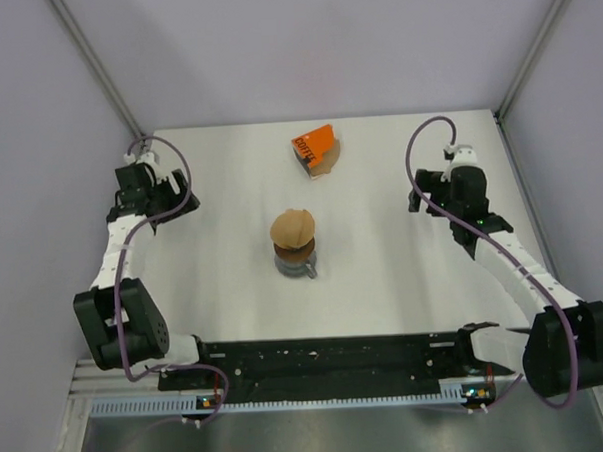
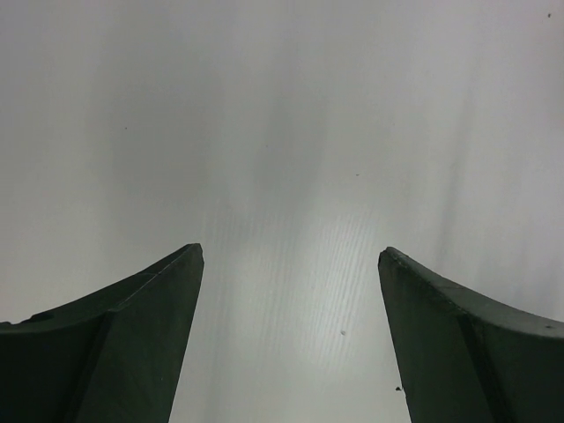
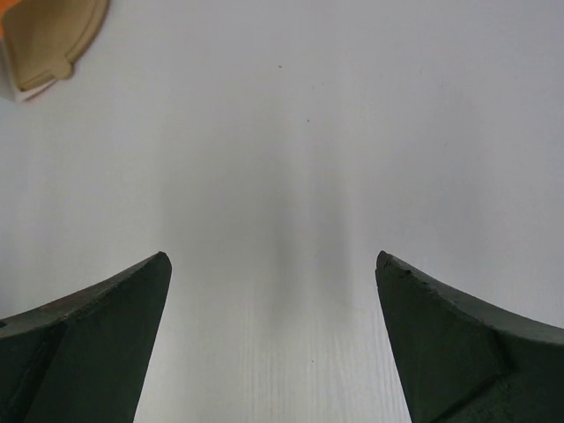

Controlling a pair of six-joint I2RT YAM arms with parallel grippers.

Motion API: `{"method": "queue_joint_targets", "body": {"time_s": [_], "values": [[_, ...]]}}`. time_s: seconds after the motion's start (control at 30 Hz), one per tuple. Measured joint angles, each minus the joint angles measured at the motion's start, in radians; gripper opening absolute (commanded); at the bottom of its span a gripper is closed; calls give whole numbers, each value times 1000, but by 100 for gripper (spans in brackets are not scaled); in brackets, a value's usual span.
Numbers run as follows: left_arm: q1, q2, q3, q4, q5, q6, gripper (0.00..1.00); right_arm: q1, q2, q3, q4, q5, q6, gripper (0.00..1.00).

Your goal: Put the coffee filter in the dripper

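Note:
The coffee filter [image 1: 293, 228], tan-brown, rounded and creased down the middle, sits on top of a stack at the table's middle. No blue of the dripper shows; it is hidden or out of view. My left gripper [image 1: 183, 184] is open and empty over bare table at the far left; its fingers [image 2: 141, 335] stand wide apart. My right gripper [image 1: 418, 194] is open and empty at the far right; its fingers [image 3: 458, 335] are also wide apart. Both are well away from the filter.
Under the filter are a dark brown ring [image 1: 295, 251] and a grey pitcher [image 1: 297, 266]. An orange box [image 1: 313, 143] with tan papers [image 1: 326, 163] lies at the back centre; a tan paper edge [image 3: 48, 35] shows in the right wrist view. Grey walls enclose the table.

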Motion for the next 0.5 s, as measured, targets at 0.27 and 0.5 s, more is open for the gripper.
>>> {"method": "queue_joint_targets", "body": {"time_s": [0.27,0.5], "values": [[10,5,-266,238,-4,21,88,-4,0,-239,249,82,-33,99],[10,36,-322,373,-26,21,89,-4,-3,-362,456,126,-65,99]]}}
